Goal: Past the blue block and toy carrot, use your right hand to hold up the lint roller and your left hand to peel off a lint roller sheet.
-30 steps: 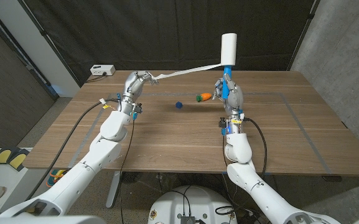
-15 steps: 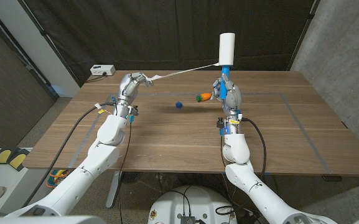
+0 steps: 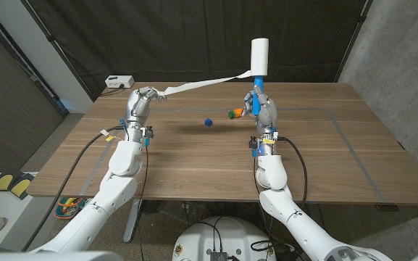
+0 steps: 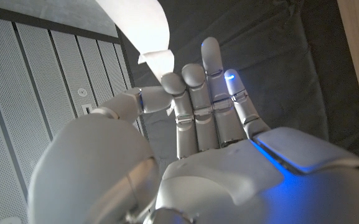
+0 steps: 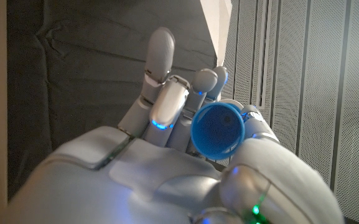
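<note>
White and cylindrical, the roller [image 3: 259, 56] stands upright above the far side of the counter [image 3: 194, 156], its blue handle [image 3: 256, 85] running straight down into the right hand [image 3: 261, 110], whose fingers are wrapped around it. In the right wrist view the handle's round blue butt end [image 5: 217, 129] pokes out between thumb and curled fingers. From the foot of the white drum a long pale sheet [image 3: 201, 84] stretches off toward nine o'clock, sagging slightly and twisting near its far end, where the left hand [image 3: 138, 105] pinches it; the left wrist view shows the sheet's end [image 4: 148, 43] caught between the thumb and fingertips [image 4: 178, 84] while the other fingers stand straight. That hand hangs above the counter's far left part. Just at nine o'clock of the right hand lies the carrot [image 3: 233, 112], orange with a green tip, close against the fingers. Farther out at nine o'clock, the small blue block [image 3: 208, 122] sits alone on the wood, roughly midway between the two hands.
</note>
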`<state>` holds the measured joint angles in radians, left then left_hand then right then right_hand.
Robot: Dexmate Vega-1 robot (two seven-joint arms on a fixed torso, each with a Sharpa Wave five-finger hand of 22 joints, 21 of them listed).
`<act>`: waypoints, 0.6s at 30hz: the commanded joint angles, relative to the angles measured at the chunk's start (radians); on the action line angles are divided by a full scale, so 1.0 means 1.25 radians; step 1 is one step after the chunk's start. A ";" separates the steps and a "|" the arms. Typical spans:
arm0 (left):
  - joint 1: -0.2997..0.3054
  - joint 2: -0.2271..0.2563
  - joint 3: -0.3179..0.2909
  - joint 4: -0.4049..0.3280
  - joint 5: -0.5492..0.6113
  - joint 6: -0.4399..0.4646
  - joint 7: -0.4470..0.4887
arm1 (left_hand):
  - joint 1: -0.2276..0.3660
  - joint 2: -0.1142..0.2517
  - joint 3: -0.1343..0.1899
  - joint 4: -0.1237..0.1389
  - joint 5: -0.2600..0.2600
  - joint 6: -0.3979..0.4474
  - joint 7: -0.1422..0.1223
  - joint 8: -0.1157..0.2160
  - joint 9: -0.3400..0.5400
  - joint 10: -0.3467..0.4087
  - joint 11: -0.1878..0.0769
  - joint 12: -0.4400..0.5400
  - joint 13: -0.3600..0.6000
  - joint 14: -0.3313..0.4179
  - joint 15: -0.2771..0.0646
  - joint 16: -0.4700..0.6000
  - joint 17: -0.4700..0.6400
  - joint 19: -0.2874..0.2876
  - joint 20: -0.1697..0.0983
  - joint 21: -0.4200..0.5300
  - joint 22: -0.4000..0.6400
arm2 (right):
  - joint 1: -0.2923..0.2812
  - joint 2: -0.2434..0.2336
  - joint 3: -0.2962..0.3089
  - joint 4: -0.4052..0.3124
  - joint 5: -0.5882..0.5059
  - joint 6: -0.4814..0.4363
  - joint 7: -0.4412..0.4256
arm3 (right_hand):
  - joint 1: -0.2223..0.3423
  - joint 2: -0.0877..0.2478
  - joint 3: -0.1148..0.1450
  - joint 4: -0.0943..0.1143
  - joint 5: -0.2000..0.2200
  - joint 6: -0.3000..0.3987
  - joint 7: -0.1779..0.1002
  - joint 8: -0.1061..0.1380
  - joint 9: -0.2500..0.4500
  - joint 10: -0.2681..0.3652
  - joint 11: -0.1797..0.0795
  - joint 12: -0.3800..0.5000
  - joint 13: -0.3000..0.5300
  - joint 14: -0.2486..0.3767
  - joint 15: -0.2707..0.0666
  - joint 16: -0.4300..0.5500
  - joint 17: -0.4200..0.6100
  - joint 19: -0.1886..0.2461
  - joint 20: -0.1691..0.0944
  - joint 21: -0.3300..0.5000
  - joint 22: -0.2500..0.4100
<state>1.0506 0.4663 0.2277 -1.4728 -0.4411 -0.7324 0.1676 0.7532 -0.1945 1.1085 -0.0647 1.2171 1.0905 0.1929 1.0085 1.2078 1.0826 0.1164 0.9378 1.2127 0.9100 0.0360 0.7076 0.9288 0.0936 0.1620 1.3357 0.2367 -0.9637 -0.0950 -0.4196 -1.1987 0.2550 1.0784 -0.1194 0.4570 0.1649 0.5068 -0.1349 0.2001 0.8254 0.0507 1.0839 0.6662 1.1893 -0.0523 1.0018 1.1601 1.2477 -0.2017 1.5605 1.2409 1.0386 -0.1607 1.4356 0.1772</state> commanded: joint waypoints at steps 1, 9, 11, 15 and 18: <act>0.036 -0.026 -0.046 -0.005 0.027 -0.028 0.066 | 0.001 0.012 0.115 -0.109 0.006 0.127 0.013 0.057 0.009 0.008 0.000 0.009 0.004 0.021 -0.012 0.003 0.004 0.000 -0.002 0.009 -0.007 | 0.022 0.011 -0.008 0.027 -0.011 0.003 -0.007 | -0.001 0.010 0.168 0.165 0.003 0.131 0.011 0.005 -0.003 0.112 0.076 0.000 -0.010 0.000 -0.003 0.005 0.001 -0.002 -0.002 0.004 0.000; 0.030 -0.031 -0.053 0.013 0.039 -0.023 0.075 | 0.000 0.014 0.116 -0.109 0.006 0.129 0.013 0.064 0.008 0.005 0.000 0.021 0.004 0.024 -0.012 -0.001 0.008 0.001 0.000 0.015 -0.023 | 0.035 0.018 -0.012 0.044 -0.017 0.003 -0.012 | -0.002 0.010 0.168 0.165 0.003 0.129 0.012 0.010 -0.001 0.107 0.076 0.008 0.005 0.000 -0.003 0.005 0.001 -0.003 -0.002 0.004 0.000; 0.031 -0.030 -0.053 0.011 0.041 -0.019 0.077 | 0.000 0.013 0.116 -0.109 0.006 0.133 0.013 0.071 0.012 0.004 -0.002 0.024 0.006 0.026 -0.014 -0.002 0.008 0.005 -0.002 0.015 -0.025 | 0.036 0.019 -0.012 0.045 -0.019 0.003 -0.015 | -0.002 0.010 0.168 0.165 0.003 0.128 0.011 0.011 -0.002 0.109 0.076 0.005 -0.002 0.000 -0.003 0.005 0.001 -0.002 -0.003 0.005 0.000; 0.032 -0.008 -0.051 0.004 0.076 0.015 0.085 | -0.003 0.015 0.110 -0.106 -0.004 0.101 0.013 0.045 -0.013 -0.022 -0.018 0.021 -0.002 -0.001 -0.027 -0.014 0.011 -0.011 -0.003 0.026 -0.022 | 0.048 0.026 -0.015 0.062 -0.022 0.004 -0.018 | -0.002 0.010 0.168 0.165 0.003 0.128 0.010 0.013 -0.003 0.108 0.075 0.010 0.005 0.000 -0.003 0.005 0.001 -0.002 -0.002 0.005 0.000; 0.037 0.014 -0.050 -0.011 0.115 0.044 0.096 | -0.004 0.017 0.098 -0.105 -0.035 0.065 0.013 -0.040 -0.091 -0.054 -0.031 -0.046 -0.080 -0.042 -0.033 -0.034 0.011 -0.051 0.000 0.064 -0.006 | 0.054 0.029 -0.017 0.070 -0.027 0.004 -0.022 | -0.003 0.010 0.168 0.165 0.003 0.127 0.010 0.014 -0.004 0.107 0.076 0.010 0.006 0.000 -0.003 0.005 0.001 -0.003 -0.002 0.005 0.000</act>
<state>1.0861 0.4409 0.1719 -1.4665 -0.3851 -0.7472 0.2534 0.7450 -0.1863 1.1077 -0.0654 1.1984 1.0905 0.1929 1.0087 1.1546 1.0671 0.1126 0.9304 1.1710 0.9108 0.0368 0.6782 0.9381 0.0630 0.1572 1.3838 0.2141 -0.9217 -0.0731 -0.4333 -1.1453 0.2352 1.0811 -0.1348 0.4562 0.1657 0.5066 -0.1348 0.2000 0.8262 0.0499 1.0923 0.6605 1.1910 -0.0540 1.0067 1.1608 1.2477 -0.2016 1.5606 1.2409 1.0386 -0.1607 1.4356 0.1772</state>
